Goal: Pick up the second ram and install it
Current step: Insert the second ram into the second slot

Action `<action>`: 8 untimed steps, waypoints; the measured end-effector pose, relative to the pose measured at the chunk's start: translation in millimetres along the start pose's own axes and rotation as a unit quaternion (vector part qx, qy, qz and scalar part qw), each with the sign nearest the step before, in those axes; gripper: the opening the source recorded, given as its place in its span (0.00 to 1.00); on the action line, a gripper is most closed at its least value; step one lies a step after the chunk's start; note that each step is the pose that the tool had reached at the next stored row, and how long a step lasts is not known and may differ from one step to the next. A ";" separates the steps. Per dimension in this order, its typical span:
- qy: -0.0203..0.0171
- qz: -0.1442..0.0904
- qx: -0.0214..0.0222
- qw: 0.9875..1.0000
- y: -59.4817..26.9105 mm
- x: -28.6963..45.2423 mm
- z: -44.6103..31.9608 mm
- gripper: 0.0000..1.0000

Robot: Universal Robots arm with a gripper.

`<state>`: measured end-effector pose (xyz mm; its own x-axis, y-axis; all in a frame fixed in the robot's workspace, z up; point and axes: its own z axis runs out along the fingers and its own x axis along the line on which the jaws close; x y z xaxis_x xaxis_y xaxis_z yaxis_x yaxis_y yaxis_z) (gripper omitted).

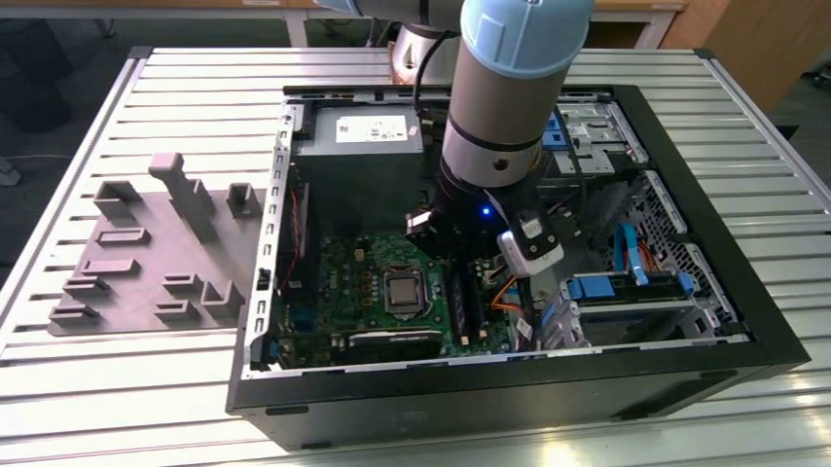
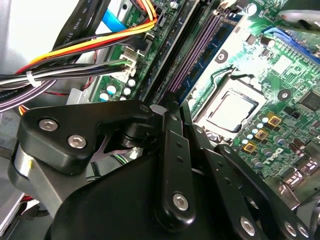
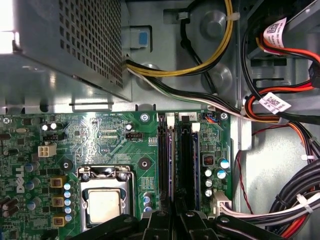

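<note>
- My gripper (image 2: pixel 172 107) has its fingers pressed close together, low over the memory slots inside the computer case (image 1: pixel 727 292).
- The second ram (image 3: pixel 187 165) is the thin dark stick standing on its edge in the slot right at my fingertips. I cannot tell if I am pinching it or if it is all the way in.
- If it sits crooked and I push, it could bend or jam.
- If the white clips (image 3: pixel 195 128) are not open, it may not click in.
- The bundle of wires (image 2: pixel 90 60) is near, so my fingers could catch it.
</note>
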<state>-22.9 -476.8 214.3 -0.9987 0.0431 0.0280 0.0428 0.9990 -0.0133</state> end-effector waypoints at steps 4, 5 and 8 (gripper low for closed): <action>0.000 -0.003 0.000 1.000 0.1 -1.1 -0.1 0.14; 0.000 -0.004 0.000 1.000 0.1 -1.3 -0.1 0.14; 0.000 -0.006 0.000 1.000 0.1 -1.7 0.0 0.14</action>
<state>-21.2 -476.8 214.2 -0.9991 0.0320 0.0283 0.0317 0.9994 -0.0139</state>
